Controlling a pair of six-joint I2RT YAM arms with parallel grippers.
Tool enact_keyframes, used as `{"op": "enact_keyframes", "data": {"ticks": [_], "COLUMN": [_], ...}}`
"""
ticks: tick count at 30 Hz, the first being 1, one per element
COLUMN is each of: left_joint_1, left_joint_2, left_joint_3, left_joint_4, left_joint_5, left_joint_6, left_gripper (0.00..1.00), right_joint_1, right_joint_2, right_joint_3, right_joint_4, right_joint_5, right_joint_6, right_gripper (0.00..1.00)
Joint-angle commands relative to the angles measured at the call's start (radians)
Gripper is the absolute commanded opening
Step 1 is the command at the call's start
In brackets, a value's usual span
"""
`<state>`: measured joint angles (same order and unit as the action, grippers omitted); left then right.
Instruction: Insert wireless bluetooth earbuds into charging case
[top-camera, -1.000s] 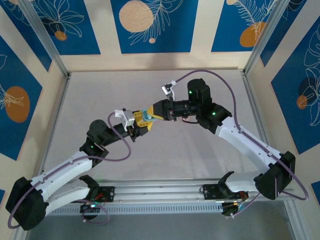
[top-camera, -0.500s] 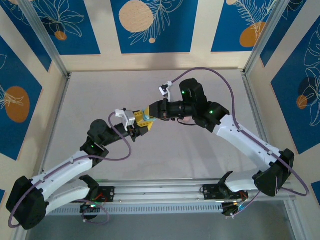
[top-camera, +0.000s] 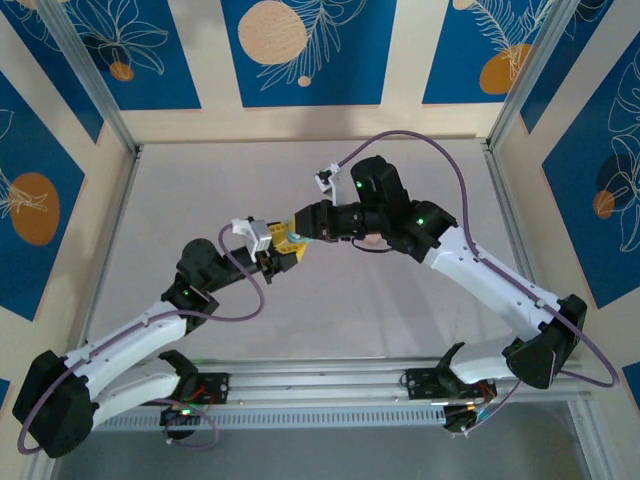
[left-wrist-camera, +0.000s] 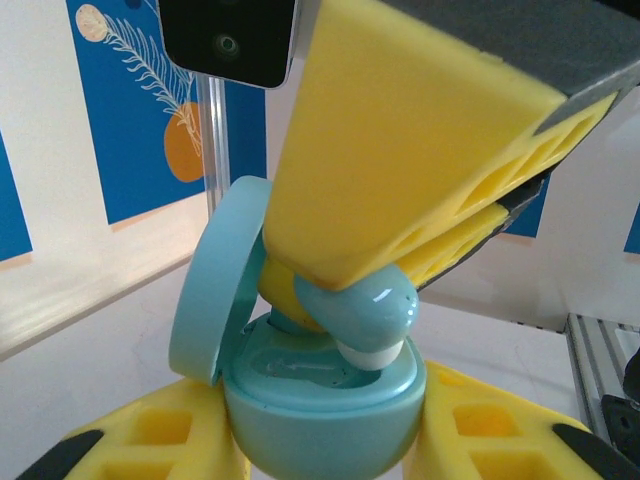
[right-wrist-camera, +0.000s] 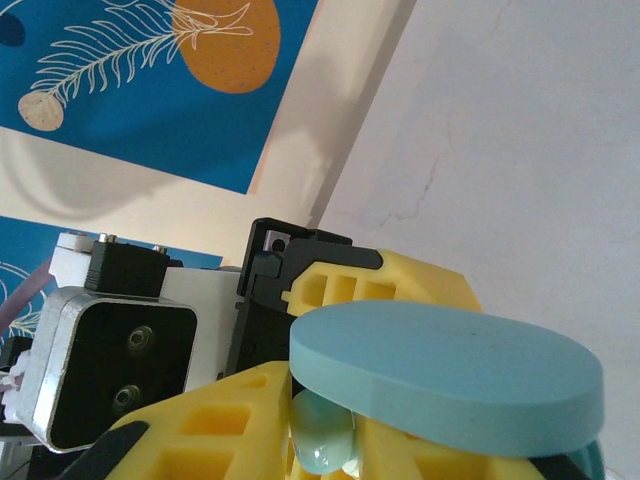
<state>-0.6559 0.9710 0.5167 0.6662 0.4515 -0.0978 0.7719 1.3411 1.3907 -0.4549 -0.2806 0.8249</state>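
Earbud (left-wrist-camera: 368, 312) under right tool (left-wrist-camera: 350, 288) (seemingly pinched)

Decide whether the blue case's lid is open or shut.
Open: the lid stands hinged up beside the case, whose inner well is exposed, with a blue earbud at its mouth.

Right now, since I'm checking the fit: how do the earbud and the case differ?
The earbud is small, glossy and white-tipped; the case is larger and round, its lid open. The earbud is pinched by the right gripper; the case sits clamped in the left gripper. Both are light blue.
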Motion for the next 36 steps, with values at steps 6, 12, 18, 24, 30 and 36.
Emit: {"op": "enact_keyframes", "data": {"ticks": [6,12,18,24,30,36], "left_joint_1": [-0.009,-0.009,-0.009,-0.009,-0.009,-0.010], "left_joint_2": [-0.012,-0.015,-0.018,-0.019,-0.025,-0.031], "left_joint_3": [-0.001,0.000,-0.001,-0.002,-0.006,-0.009], "left_joint_4": [0.083,0.081,0.076,0.073,0.076,0.073], "left_joint_5": [0.010,0.012,0.010,0.009,-0.002,-0.008], "left_joint_6": [0.000,-0.001,0.001,0.004,0.009,0.012], "left_gripper": [0.35,0.35,0.36,0.35,0.35,0.35], "right_joint_1": [0.006,0.007,0.007,0.013,0.018,0.019], "right_joint_2": [0.012,0.015,0.016,0.015,0.008,-0.017], "right_joint_3": [0.025,0.030,0.034,0.043,0.065,0.069], "right_joint_4": [-0.069,-0.073,-0.080,-0.088,-0.129,-0.128], "right_joint_5": [0.049,0.052,0.059,0.057,0.054,0.038], "right_joint_6": [-0.024,-0.024,-0.023,-0.025,-0.052,-0.059], "right_gripper": [0.27,0.30,0.30,0.29,0.28,0.28]}}
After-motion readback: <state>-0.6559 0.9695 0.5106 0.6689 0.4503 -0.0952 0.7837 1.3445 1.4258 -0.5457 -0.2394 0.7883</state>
